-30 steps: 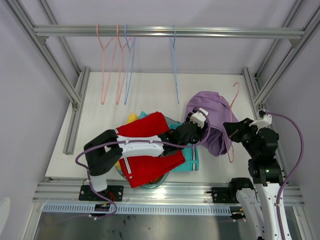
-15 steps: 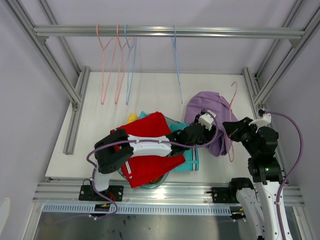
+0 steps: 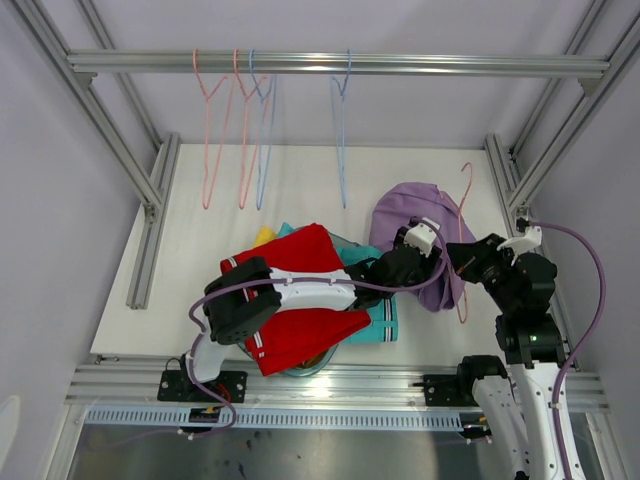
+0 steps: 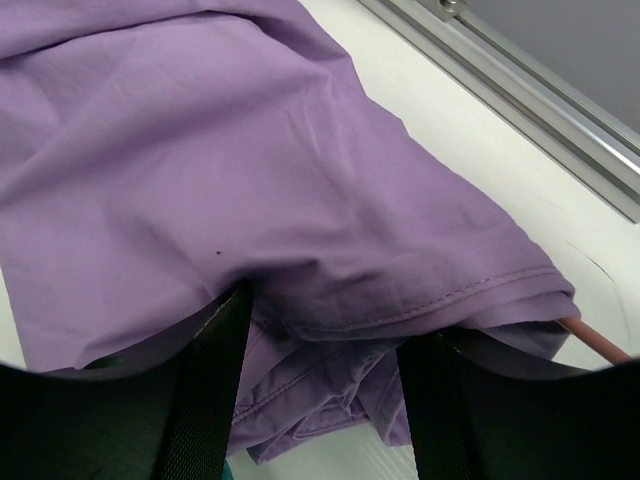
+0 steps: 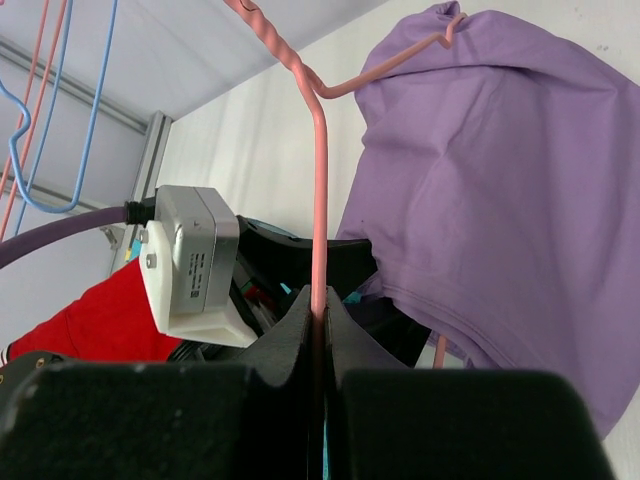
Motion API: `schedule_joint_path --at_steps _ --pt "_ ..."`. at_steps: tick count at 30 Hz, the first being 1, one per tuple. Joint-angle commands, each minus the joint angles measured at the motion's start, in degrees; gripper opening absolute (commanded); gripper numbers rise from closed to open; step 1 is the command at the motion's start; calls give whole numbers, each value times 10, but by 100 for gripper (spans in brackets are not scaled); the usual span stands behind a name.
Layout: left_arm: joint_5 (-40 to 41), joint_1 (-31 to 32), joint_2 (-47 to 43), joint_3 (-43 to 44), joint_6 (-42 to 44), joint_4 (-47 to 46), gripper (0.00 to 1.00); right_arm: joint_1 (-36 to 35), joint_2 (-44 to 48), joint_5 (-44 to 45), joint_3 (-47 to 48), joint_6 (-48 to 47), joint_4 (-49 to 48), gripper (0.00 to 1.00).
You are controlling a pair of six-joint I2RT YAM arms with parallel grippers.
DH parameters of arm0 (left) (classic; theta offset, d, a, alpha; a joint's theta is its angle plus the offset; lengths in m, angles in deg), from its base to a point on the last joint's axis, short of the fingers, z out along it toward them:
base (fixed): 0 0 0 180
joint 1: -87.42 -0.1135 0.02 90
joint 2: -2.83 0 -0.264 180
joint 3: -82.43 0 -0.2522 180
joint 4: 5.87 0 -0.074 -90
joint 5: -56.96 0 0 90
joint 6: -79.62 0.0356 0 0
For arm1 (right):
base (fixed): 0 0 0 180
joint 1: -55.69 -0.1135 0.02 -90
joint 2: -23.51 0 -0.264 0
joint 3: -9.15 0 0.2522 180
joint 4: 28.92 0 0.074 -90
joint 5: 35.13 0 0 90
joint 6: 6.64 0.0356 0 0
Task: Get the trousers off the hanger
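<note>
Lilac trousers (image 3: pixel 420 215) lie on worktop (image 3: pixel 300 190), right side, draped on pink hanger (image 5: pixel 318 200). Right jaws clamp hanger wire. Left jaws gape astride cloth fold: pinch deep, pull leftward, hanger held firm.

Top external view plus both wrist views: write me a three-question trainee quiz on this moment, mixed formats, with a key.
1. True or false: the right gripper is shut on the pink hanger.
2. Which garment is the left gripper at? A: red trousers. B: lilac trousers. C: teal trousers.
3. How many bare hangers hang from the rail?
Key: 1 true; 2 B; 3 four.
</note>
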State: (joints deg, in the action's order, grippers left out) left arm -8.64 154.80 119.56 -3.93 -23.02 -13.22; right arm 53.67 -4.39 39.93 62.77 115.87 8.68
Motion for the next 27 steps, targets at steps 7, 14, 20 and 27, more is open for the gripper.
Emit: schedule_joint_path --at_steps 7,14,20,27 --pt "46 -6 45 69 -39 28 62 2 3 -28 -10 3 -56 0" --pt "77 -12 53 85 -84 51 60 2 20 -43 -16 17 -49 0" --pt "102 -15 48 88 -99 73 23 2 34 -46 -12 12 -31 0" --pt "123 -20 8 52 -116 65 1 2 57 -40 -17 11 -4 0"
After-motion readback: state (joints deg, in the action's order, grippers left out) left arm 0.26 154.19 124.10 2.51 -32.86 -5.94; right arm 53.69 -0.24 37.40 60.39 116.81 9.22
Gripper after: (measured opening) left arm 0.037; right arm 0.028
